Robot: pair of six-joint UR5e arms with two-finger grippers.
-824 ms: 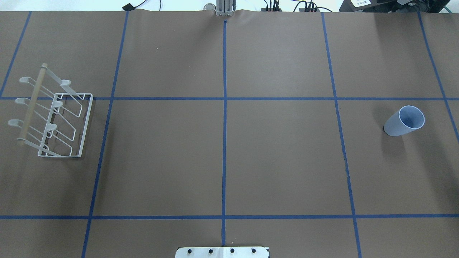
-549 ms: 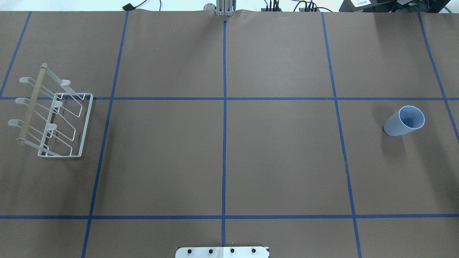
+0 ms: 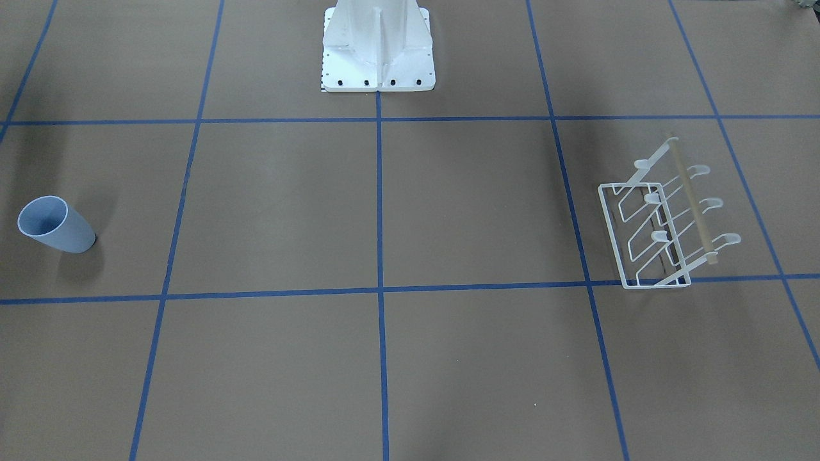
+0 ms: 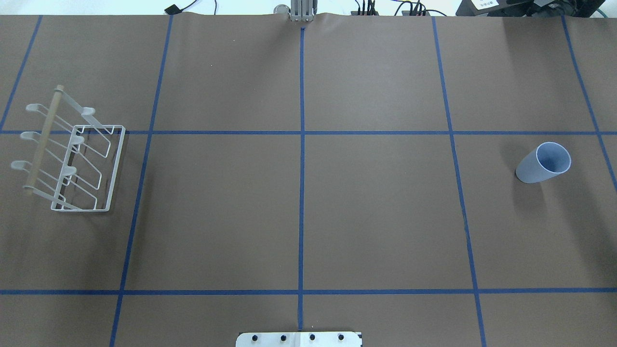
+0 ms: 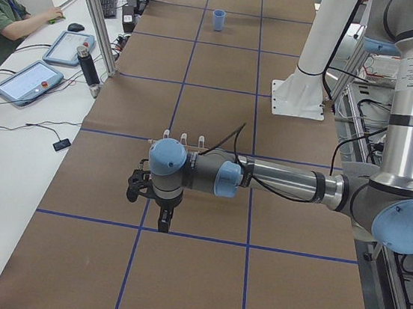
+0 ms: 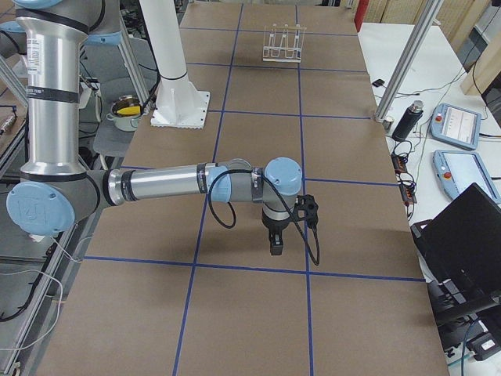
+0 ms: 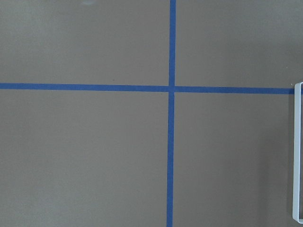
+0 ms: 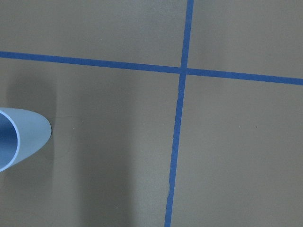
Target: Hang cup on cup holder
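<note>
The pale blue-grey cup [image 4: 542, 164] stands upright, mouth up, on the table's right side; it also shows in the front view [image 3: 54, 225], far off in the left view [image 5: 218, 19], and at the left edge of the right wrist view [image 8: 19, 137]. The white wire cup holder [image 4: 72, 154] with its wooden rod stands at the table's left side, also in the front view [image 3: 666, 224] and right view [image 6: 284, 43]; its base frame edge shows in the left wrist view [image 7: 298, 151]. The left gripper [image 5: 162, 224] and right gripper [image 6: 275, 247] point down above the table; I cannot tell whether they are open or shut.
The white robot pedestal [image 3: 378, 45] stands at the table's robot side. Blue tape lines [image 4: 301, 193] grid the brown table. An operator [image 5: 13, 10], tablets and a black bottle [image 5: 89, 68] are beyond the far edge. A laptop [image 6: 462, 251] sits off the table.
</note>
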